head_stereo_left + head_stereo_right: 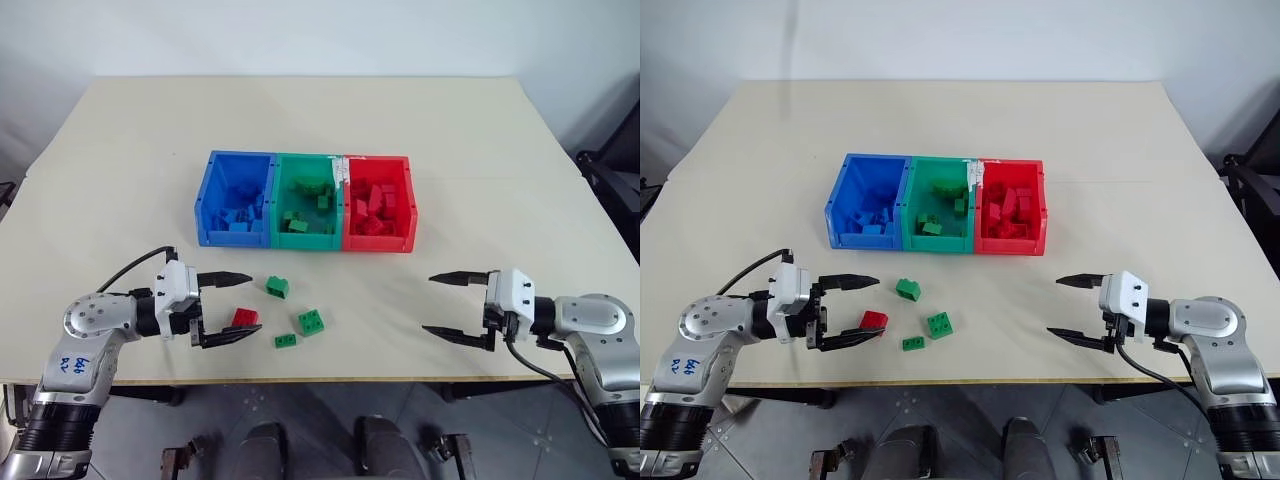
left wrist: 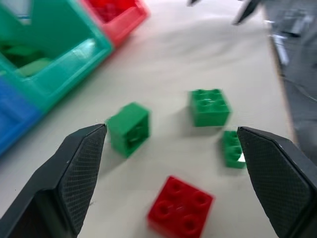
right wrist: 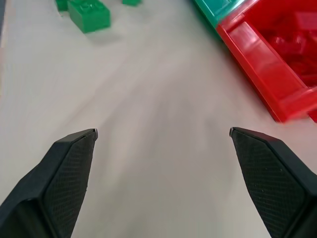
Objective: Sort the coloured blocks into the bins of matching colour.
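Three bins stand joined in a row mid-table: blue bin (image 1: 230,238), green bin (image 1: 305,242) and red bin (image 1: 378,243), each holding blocks of its own colour. Loose on the table in front of them lie a red block (image 1: 245,318), a green block (image 1: 277,287), a second green block (image 1: 311,321) and a small green block (image 1: 285,340). My left gripper (image 1: 254,303) is open just left of the red block (image 2: 181,206), its lower finger beside it, holding nothing. Well apart at the front right, my right gripper (image 1: 428,303) is open and empty over bare table.
The table's front edge (image 1: 330,380) runs close below both grippers. A dark object (image 1: 612,180) stands off the table's right side. Bare tabletop lies between the loose blocks and my right gripper.
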`<control>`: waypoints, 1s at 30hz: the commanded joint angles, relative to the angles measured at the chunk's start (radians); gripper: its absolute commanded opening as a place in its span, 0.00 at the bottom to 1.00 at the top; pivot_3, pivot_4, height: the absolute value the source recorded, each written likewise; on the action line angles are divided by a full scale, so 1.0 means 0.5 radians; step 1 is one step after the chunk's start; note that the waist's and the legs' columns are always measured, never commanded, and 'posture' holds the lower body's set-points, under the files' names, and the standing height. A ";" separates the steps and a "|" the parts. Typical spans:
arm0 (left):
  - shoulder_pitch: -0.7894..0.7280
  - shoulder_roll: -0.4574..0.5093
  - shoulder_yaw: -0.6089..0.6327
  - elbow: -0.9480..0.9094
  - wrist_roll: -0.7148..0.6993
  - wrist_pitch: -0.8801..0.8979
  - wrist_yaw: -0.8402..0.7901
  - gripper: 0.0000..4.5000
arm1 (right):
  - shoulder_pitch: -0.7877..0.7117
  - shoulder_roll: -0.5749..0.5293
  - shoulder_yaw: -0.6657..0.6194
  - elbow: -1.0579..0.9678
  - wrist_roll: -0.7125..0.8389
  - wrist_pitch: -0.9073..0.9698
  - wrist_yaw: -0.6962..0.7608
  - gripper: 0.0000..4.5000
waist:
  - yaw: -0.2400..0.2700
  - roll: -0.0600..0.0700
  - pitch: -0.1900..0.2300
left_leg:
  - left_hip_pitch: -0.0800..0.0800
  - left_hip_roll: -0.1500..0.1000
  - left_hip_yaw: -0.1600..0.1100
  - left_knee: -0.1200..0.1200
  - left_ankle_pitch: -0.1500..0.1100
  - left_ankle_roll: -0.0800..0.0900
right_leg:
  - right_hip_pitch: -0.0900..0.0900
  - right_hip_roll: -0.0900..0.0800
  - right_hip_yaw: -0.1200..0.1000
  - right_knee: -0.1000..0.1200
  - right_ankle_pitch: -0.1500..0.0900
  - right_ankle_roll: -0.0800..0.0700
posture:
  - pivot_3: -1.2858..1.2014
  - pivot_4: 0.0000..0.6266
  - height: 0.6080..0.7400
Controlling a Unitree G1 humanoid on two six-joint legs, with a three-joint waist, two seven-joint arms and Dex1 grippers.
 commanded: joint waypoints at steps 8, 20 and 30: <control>0.273 0.082 0.181 -0.064 0.008 -0.119 0.009 1.00 | -0.557 0.261 0.678 -0.274 -0.085 0.636 0.033 0.99 | 0.005 0.000 0.000 | -0.001 0.001 -0.002 0.003 0.000 0.000 | -0.003 -0.001 0.001 0.011 0.000 0.000 | 0.52 0.24 1.00; 0.698 0.055 0.408 -0.272 -0.020 -0.126 0.182 1.00 | -0.983 0.654 1.120 0.200 -0.470 0.608 0.021 0.99 | 0.005 0.000 0.000 | -0.004 -0.002 -0.003 0.003 -0.003 0.004 | -0.003 -0.004 -0.001 0.014 0.001 -0.003 | 0.52 0.24 1.00; 0.580 0.050 0.383 -0.214 -0.006 -0.128 0.219 1.00 | -1.014 0.698 1.049 0.235 -0.470 0.630 0.044 0.41 | 0.001 0.000 0.000 | -0.003 0.000 -0.003 0.002 -0.002 0.003 | -0.004 -0.002 -0.002 0.014 0.001 -0.003 | 0.52 0.24 1.00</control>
